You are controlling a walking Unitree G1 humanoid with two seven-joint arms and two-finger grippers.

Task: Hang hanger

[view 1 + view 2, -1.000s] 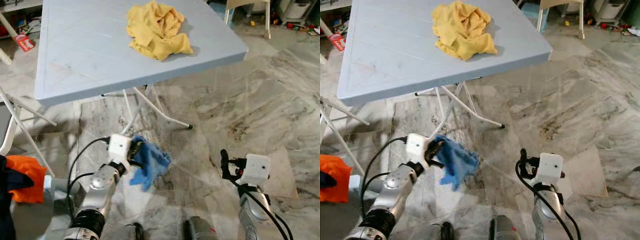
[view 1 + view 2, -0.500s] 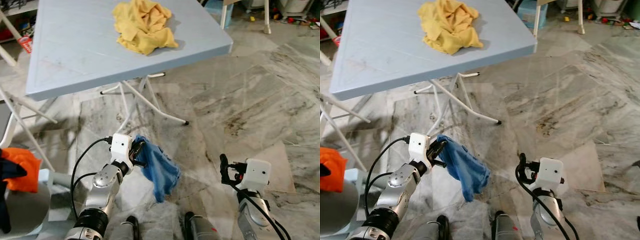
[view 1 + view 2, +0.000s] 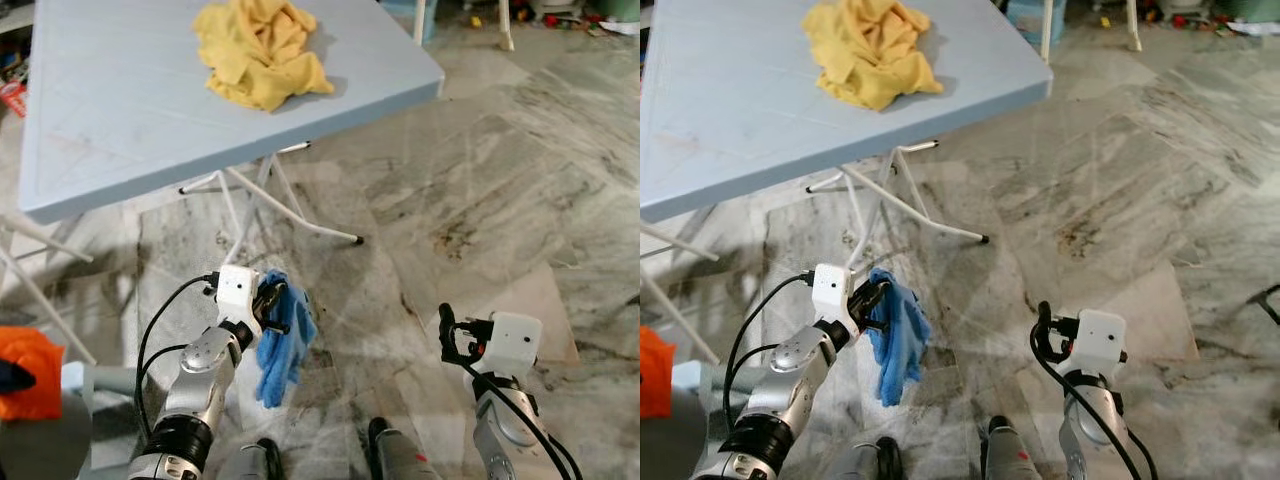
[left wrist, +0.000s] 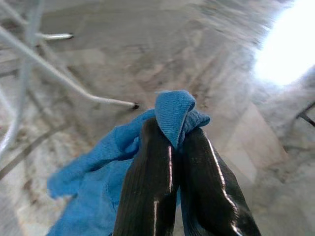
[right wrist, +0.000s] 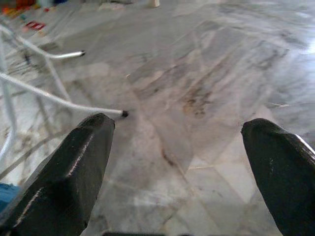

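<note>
No hanger can be made out anywhere here; what is in play is a blue cloth (image 3: 280, 338), low in the lower left of the frame, dangling limp above the marble floor (image 3: 480, 190). The left end effector (image 3: 270, 305) has it clenched by a bunched fold, and the wrist view settles it: both black fingers (image 4: 152, 187) pressed together with a peak of blue fabric poking up between their tips while the rest of the cloth spills away below.

Over in the lower right of the frame, the right end effector (image 3: 447, 335) hovers above the floor with nothing in it, its two fingers (image 5: 74, 172) spread well apart and bare marble showing between them.

Up in the upper left of the frame stands the pale blue worktop (image 3: 120, 120) on white folding legs (image 3: 300, 215), and a crumpled yellow cloth (image 3: 258, 50) lies on it near the front edge, well apart from the blue one. At the far lower left edge, a patch of orange fabric (image 3: 30, 370) peeks in.
</note>
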